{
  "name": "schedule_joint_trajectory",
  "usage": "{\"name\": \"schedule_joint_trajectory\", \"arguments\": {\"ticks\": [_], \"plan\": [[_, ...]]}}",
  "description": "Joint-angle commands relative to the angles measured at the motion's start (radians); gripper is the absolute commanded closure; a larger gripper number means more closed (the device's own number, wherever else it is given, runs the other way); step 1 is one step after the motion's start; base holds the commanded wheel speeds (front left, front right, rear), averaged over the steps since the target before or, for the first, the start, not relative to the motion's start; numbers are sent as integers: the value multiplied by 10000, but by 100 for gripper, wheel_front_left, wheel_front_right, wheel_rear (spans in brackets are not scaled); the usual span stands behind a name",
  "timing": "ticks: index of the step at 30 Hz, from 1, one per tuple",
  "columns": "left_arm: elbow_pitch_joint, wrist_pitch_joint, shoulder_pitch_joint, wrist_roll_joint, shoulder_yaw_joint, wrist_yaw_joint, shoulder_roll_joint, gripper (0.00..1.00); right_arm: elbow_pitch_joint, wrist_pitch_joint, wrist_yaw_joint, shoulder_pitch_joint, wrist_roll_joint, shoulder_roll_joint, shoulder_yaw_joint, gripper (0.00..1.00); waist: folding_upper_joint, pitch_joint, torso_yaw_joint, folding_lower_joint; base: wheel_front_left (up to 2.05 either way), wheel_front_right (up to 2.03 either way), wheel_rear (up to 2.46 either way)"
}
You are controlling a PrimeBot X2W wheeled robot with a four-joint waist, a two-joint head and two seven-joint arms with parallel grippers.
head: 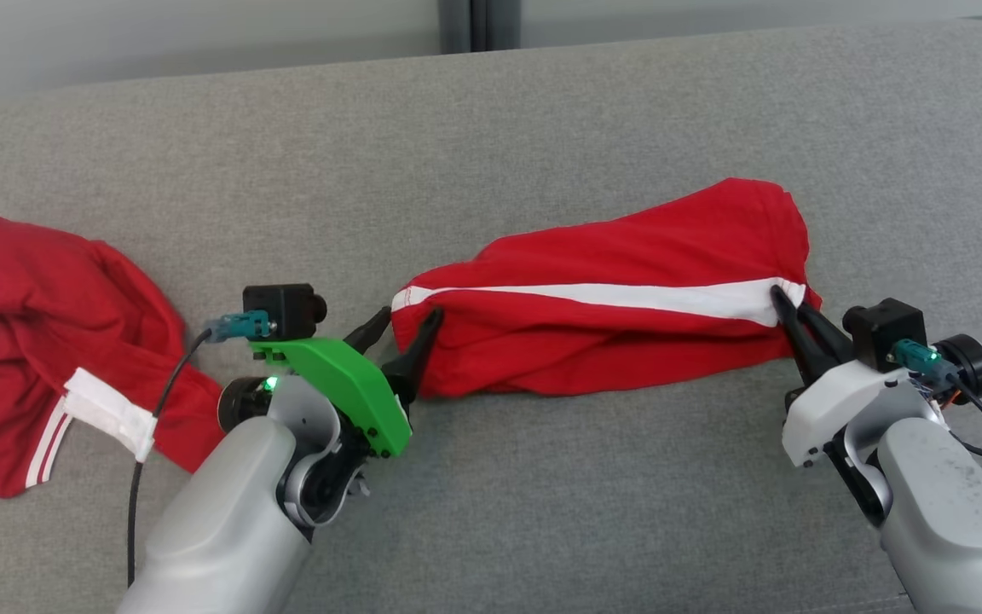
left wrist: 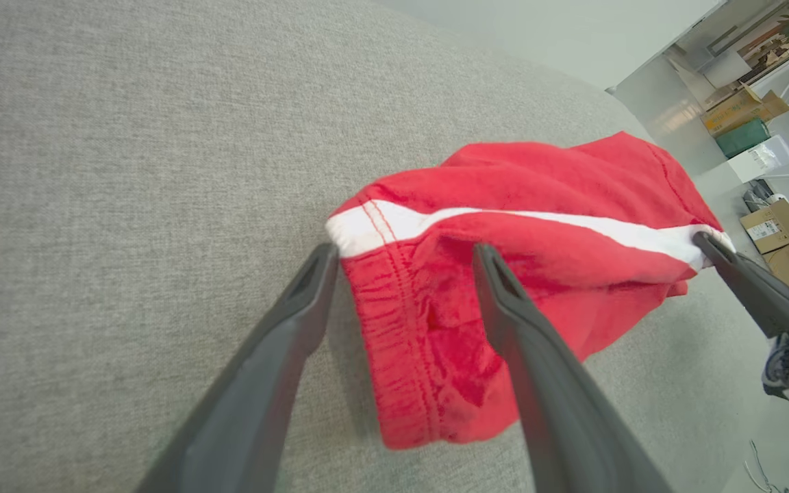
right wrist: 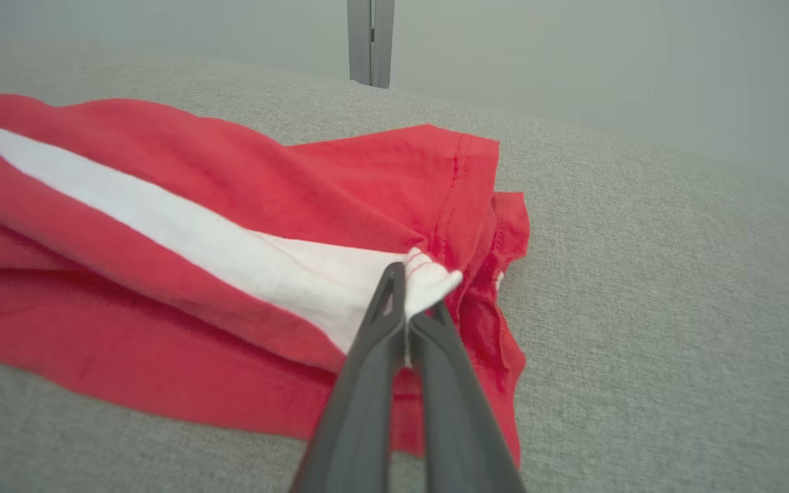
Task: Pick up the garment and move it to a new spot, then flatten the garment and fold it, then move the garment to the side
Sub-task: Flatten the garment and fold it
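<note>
Your right gripper [right wrist: 414, 296] was clamped shut on the shorts [head: 610, 298]. One end of the white stripe [right wrist: 182, 226] was pinched between its fingertips, and a small tuft of white cloth poked out just past them. From those closed jaws the shorts ran across the grey cushion [head: 542, 128] toward your left gripper [head: 411, 314]. They lay loosely doubled over, with the stripe along the upper fold and a red hem bunched right beside the pinch.

Your left gripper stood wide open and held nothing. The other end of the shorts, the stitched band where the stripe finished, lay in the gap between its two fingers. One finger sat over bare cushion just outside the cloth edge, and the other lay across the red cloth. You could not tell from the wrist camera whether that second finger pressed on the cloth or hung just above it.

Off to the outer side of the open jaws, away from the shorts, a second red garment [head: 56, 341] with white trim lay crumpled on the same cushion, apart from both grippers
</note>
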Motion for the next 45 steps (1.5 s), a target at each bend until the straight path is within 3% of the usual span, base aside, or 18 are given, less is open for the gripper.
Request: {"name": "schedule_joint_trajectory", "arguments": {"ticks": [1, 6, 8, 10, 15, 19, 24, 33, 34, 36, 37, 45], "plan": [[40, 117, -254, -276, -28, 20, -17, 0, -58, -3, -5, -17, -50, -5, 42, 100, -1, 67, -64, 0, 0, 0, 0], [298, 940, -659, -1128, -71, 20, 10, 1, -102, -3, -5, -186, -93, 21, 234, 100, -1, 204, -193, 0, 0, 0, 0], [497, 1209, -815, -1341, -48, 20, 37, 11, -126, -3, -5, -237, -102, 27, 282, 100, -1, 253, -242, 0, 0, 0, 0], [734, 1411, -946, -1417, -54, 43, 40, 12, -145, -3, -5, -257, -112, 31, 319, 100, -1, 297, -292, 0, 0, 0, 0], [1019, 1428, -1231, -1474, -18, 38, -18, 4, -210, -3, -5, -353, -87, 36, 367, 100, -1, 424, -384, 0, 0, 0, 0], [1037, 1158, -1451, -1638, 118, 29, -142, 5, -240, -3, -5, -395, -66, 58, 384, 100, -1, 521, -439, 0, 0, 0, 0], [1240, 1247, -1605, -2124, 380, 24, -276, 48, -344, -3, -5, -458, -85, 133, 446, 100, -1, 626, -510, 0, 0, 0, 0], [1948, 932, -1923, -3172, 1257, 22, -670, 61, -609, -3, -5, -592, -120, 153, 565, 100, -1, 831, -685, 0, 0, 0, 0], [1948, 884, -1952, -3209, 1290, 21, -686, 68, -636, -3, -5, -585, -122, 146, 563, 100, -1, 847, -697, 0, 0, 0, 0], [1907, 716, -1968, -3221, 1314, 21, -659, 95, -712, -3, -5, -569, -127, 123, 558, 100, -1, 870, -715, 0, 0, 0, 0], [1859, 635, -1940, -3281, 1341, 21, -642, 100, -765, -3, -7, -560, -132, 108, 540, 100, -1, 878, -724, 0, 0, 0, 0], [880, -255, -1626, -3136, 1196, 21, -242, 100, -1359, -3, -7, -377, -286, 3, 248, 100, -1, 646, -632, 0, 0, 0, 0]]}}
